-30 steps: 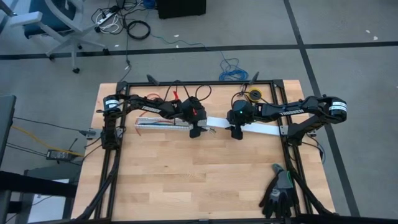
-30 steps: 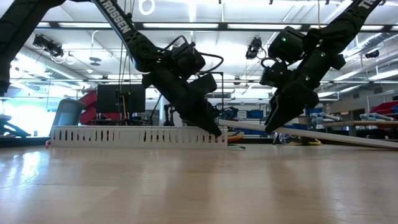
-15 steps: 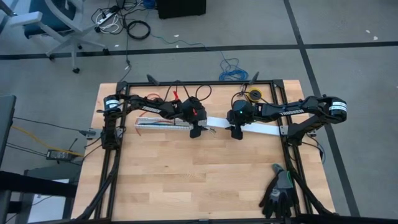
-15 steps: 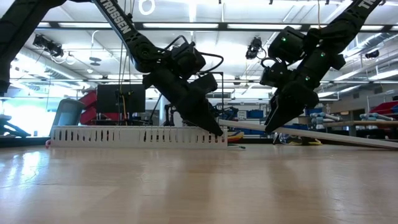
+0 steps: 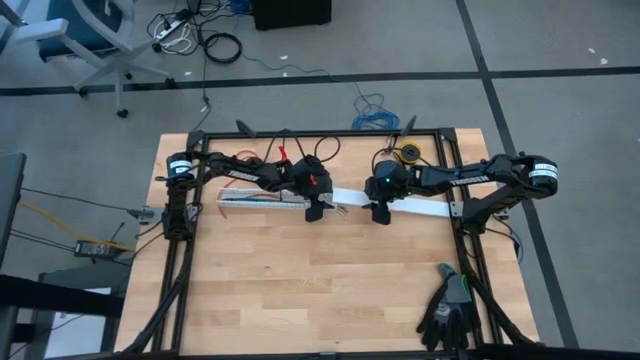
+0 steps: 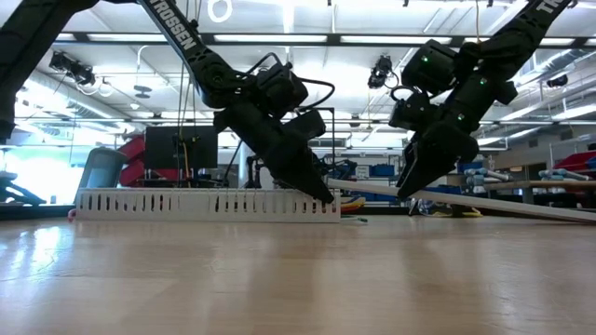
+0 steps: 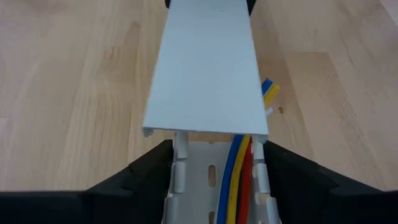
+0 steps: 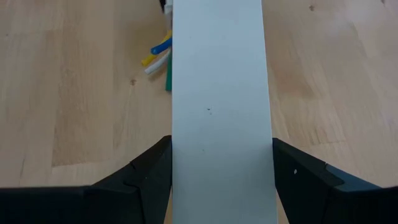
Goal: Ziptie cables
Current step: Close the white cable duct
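Toward the far edge of the wooden table (image 5: 300, 290), the left gripper (image 5: 316, 207) stands at the right end of the white slotted channel (image 5: 255, 198), its dark fingers (image 7: 146, 171) straddling the channel's two walls and pinching them from outside. Inside the channel, between those fingers, run the cables (image 7: 239, 171), blue, yellow and red showing, with their cut ends poking out just past the channel's mouth. A flat white cover strip (image 5: 400, 204) lies over that mouth and hides a short stretch of the cables from above; it slopes away from the left gripper to the right gripper (image 5: 381, 210), whose fingers (image 8: 149, 168) clasp the strip by its two long edges. Between the two grippers, on the bare wood, the loose cable tips (image 8: 158, 59) lie just beside the strip. Behind the right gripper, near the table's far edge, sits a small spool (image 5: 408, 153). Well off toward the near right corner lies a pair of dark gloves (image 5: 448, 308). I cannot make out the ziptie.
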Available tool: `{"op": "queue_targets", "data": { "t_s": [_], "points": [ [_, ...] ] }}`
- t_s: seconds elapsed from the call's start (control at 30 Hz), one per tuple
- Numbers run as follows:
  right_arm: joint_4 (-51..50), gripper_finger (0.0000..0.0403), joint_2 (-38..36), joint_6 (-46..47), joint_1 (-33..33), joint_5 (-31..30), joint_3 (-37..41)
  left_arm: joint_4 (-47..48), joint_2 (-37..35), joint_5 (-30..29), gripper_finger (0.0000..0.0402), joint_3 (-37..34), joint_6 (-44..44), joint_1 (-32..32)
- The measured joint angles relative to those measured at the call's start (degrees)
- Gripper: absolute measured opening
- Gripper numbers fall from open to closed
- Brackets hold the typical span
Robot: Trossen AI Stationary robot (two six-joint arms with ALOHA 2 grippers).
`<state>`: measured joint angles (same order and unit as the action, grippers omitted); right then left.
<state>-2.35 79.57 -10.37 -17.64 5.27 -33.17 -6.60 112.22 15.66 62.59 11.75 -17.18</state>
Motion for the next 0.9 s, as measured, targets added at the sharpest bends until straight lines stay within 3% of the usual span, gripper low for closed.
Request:
{"op": "queue_targets", "data": {
  "t_s": [0.47, 0.9],
  "points": [
    [-0.11, 0.0233, 6.2, -0.11, -0.84, 1.89, -2.34, 0.52, -0.04, 0.01, 0.0241, 0.0, -0.24, 0.06],
    [-3.99, 0.0233, 0.2, -0.45, -3.0, 6.01, -4.66, 0.63, -0.04, 0.0, 0.0241, 0.0, -0.04, 0.06]
  ]
}}
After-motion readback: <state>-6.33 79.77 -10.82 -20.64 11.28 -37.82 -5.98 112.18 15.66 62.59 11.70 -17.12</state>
